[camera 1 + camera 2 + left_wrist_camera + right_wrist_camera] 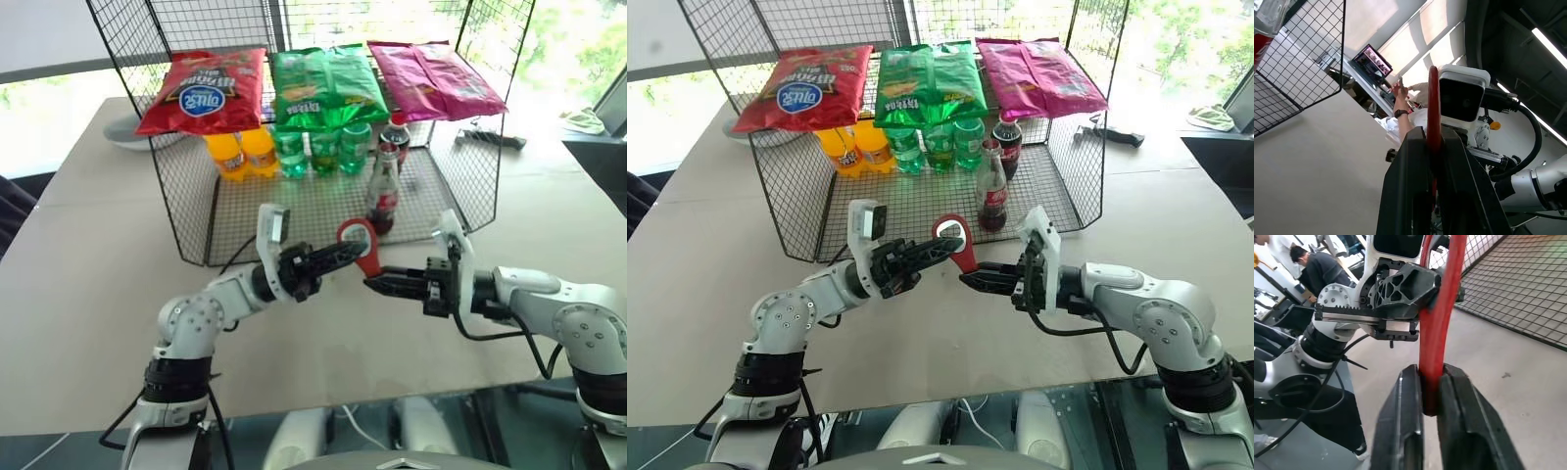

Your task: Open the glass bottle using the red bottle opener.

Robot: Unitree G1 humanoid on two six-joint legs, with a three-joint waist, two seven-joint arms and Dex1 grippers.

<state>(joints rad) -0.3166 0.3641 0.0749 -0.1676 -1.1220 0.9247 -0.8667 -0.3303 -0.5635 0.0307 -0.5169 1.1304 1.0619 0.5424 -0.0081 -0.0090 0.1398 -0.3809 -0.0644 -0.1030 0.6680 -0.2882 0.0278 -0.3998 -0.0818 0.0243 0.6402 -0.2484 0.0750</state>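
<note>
Red bottle opener [361,245] hangs above bare tabletop [88,284], just short of my wire basket's [186,211] open edge; left gripper [338,257] and right gripper [380,285] both clench it. Glass bottle [382,191] stands just inside that edge. Right wrist view adds a seated person [1320,267].

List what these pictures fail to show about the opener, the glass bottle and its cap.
- Red bottle opener: its handle tip is covered by the right gripper; the left gripper hides part of the ring in the eye views.
- Glass bottle: its cap is too small in the eye views to tell whether it is on.
- Left wrist view: the bottle is cut off by the picture's edge.
</note>
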